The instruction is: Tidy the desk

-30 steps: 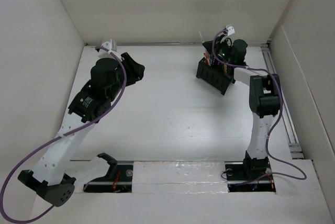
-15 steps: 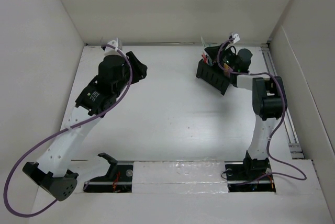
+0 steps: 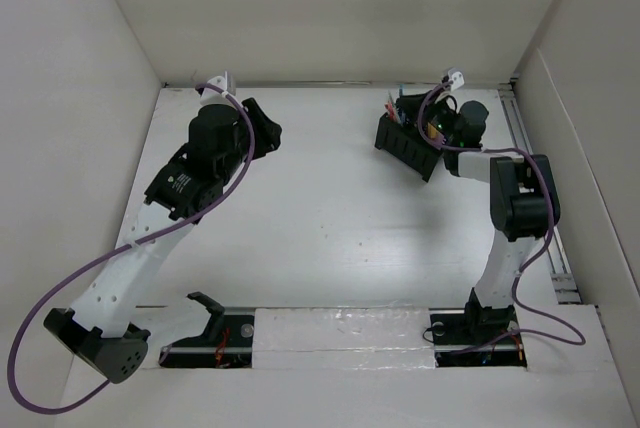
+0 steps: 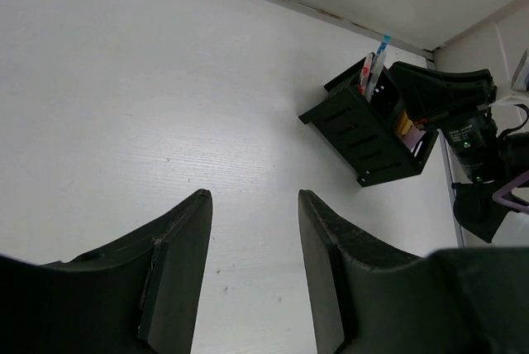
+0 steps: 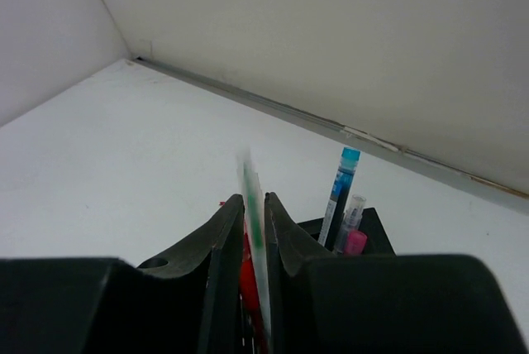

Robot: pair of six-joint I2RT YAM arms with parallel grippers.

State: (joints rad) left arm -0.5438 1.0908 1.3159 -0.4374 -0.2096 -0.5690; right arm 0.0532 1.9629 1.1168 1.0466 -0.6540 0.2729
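The desk (image 3: 330,218) is a white tabletop between white walls. A black compartmented pen holder (image 3: 406,148) stands at the back right; it also shows in the left wrist view (image 4: 364,135) and the right wrist view (image 5: 372,223). My right gripper (image 3: 405,108) hangs over the holder, shut on a thin green-and-white pen (image 5: 256,234) that points down into it, blurred. A blue-capped pen (image 5: 341,184), a pink-tipped pen (image 5: 355,242) and a red item (image 5: 247,275) stand in the holder. My left gripper (image 3: 262,133) is open and empty above bare desk at the back left (image 4: 252,197).
A black-and-white rail strip (image 3: 330,328) runs along the front edge between the arm bases. A metal rail (image 3: 530,178) runs along the right wall. White walls close the back and both sides.
My right wrist has shifted toward the front over the pen holder with the pen still in its jaws. My left arm shifted slightly right and back early on, then stayed still.
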